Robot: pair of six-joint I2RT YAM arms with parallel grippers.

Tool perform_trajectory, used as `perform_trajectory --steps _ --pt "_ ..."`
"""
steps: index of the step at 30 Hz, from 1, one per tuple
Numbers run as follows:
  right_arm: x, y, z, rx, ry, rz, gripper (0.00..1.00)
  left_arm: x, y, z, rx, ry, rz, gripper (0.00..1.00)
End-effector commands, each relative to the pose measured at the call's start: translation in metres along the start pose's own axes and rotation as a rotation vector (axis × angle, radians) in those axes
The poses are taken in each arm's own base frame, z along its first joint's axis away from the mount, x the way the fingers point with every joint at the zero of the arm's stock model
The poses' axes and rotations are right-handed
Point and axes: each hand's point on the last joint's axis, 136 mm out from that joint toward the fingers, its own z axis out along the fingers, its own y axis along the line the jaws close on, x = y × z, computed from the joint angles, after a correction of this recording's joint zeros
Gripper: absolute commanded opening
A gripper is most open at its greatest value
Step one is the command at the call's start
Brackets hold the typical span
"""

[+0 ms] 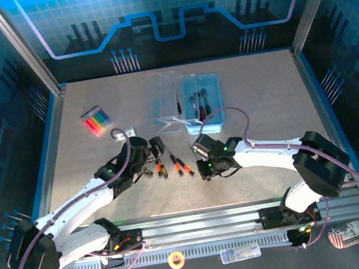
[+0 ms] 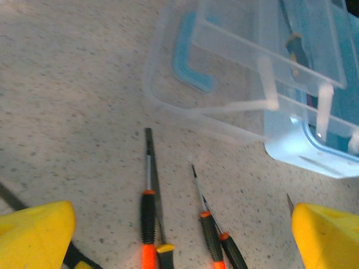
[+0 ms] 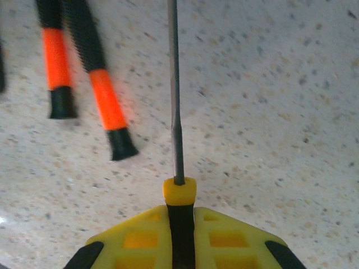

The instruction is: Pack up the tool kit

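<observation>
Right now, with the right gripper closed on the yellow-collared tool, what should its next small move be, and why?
Probably lift the right gripper straight up a little. Its jaws are shut on the yellow-collared tool, whose shaft points out low over the table, close beside the orange-handled tools. Clearing those first seems wise before swinging toward the open blue case.

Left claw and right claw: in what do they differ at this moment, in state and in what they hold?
The left claw stands wide open; the right claw is shut. The left claw holds nothing, while the right claw grips a yellow-collared tool by its black handle, with the thin shaft pointing forward. Both have yellow fingers, but only the right hangs low over the speckled table.
</observation>
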Motion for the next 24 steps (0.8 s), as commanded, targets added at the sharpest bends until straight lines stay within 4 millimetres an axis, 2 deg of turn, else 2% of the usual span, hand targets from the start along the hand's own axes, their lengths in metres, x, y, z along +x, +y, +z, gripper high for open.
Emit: perform_trajectory --steps 1,5,15,19,24 --pt "-0.012 0.020 -0.011 -0.036 -0.027 -0.053 0.13 0.003 0.024 -0.005 -0.071 -0.003 -0.019 0.99" --pt "-0.017 0.027 -0.017 -0.041 -0.008 -0.089 0.13 0.005 0.032 -0.009 -0.091 0.003 -0.039 0.99" --pt "-0.041 0.046 -0.048 -0.038 -0.062 -0.146 0.13 0.019 0.054 -0.026 -0.090 0.007 -0.072 0.99" --pt "-0.063 0.045 -0.071 -0.009 -0.120 -0.157 0.13 0.017 0.059 -0.034 -0.075 -0.021 -0.077 0.99" --pt "-0.099 0.039 -0.091 -0.040 -0.172 -0.128 0.13 0.008 0.055 -0.036 -0.045 -0.069 -0.093 0.99"
